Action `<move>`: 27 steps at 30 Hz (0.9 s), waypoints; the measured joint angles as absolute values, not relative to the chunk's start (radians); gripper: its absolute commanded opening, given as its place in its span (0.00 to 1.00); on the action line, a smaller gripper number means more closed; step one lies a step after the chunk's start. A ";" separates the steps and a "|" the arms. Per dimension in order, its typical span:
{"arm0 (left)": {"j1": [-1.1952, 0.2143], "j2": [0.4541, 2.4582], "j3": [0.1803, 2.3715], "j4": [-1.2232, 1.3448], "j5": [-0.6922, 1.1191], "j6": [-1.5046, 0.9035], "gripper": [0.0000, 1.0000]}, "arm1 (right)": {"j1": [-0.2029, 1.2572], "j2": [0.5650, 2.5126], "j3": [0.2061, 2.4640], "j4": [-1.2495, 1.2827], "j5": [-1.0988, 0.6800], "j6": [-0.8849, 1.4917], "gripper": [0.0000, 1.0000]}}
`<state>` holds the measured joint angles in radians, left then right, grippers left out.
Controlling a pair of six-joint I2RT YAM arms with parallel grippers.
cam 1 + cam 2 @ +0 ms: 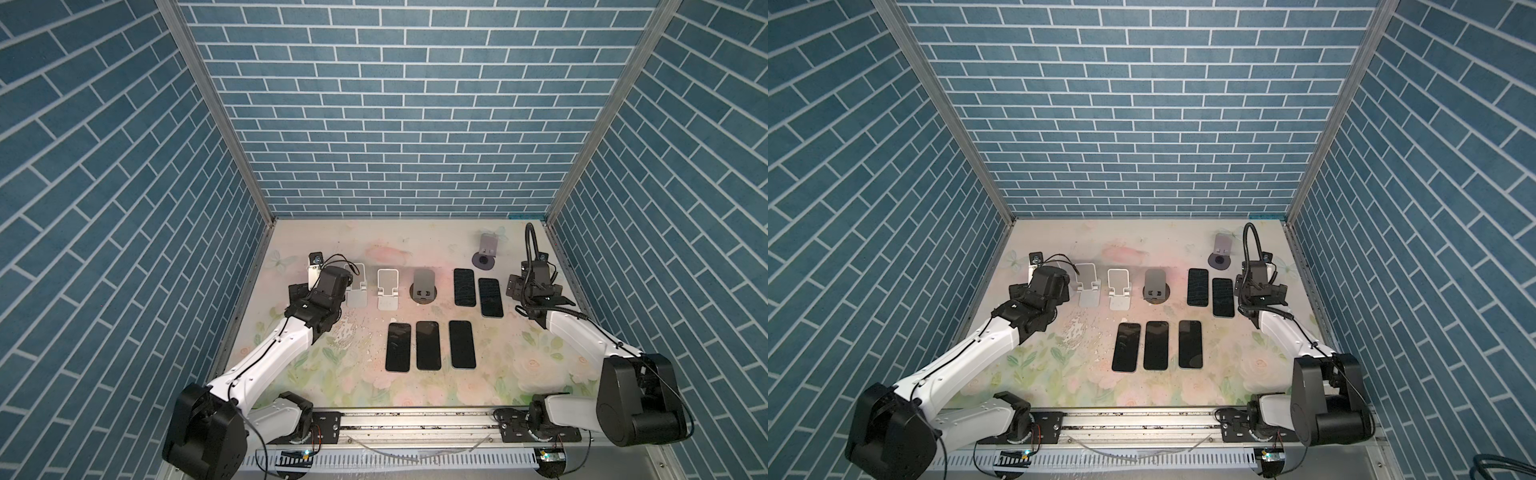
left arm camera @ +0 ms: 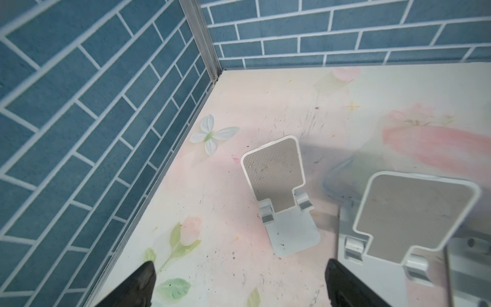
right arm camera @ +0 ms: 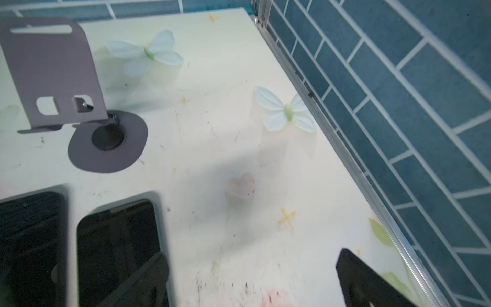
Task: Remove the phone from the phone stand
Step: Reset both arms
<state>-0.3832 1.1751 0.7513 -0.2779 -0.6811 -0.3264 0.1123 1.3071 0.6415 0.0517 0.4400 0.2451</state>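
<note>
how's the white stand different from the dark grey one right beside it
Colour: the white stand is pale all over, the dark grey stand is dark. Base: the white stand sits on a flat rectangular foot, the dark grey stand on a round disc. Both stand in the same row with backrests raised, and neither holds a phone.

Five dark phones (image 1: 428,345) flat beside stands (image 1: 387,291)

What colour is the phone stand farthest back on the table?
That phone stand is dull greyish purple; the right wrist view shows it best.
</note>
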 measured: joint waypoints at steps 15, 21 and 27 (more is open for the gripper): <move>-0.307 1.238 0.636 0.173 -0.615 -0.072 1.00 | -0.011 1.534 0.363 0.781 0.216 0.122 0.99; -0.283 1.298 0.533 0.441 -0.549 0.065 1.00 | -0.012 1.540 0.360 0.848 0.205 0.121 0.99; -0.206 1.382 0.506 0.593 -0.447 0.130 1.00 | -0.012 1.540 0.360 0.870 0.205 0.121 0.99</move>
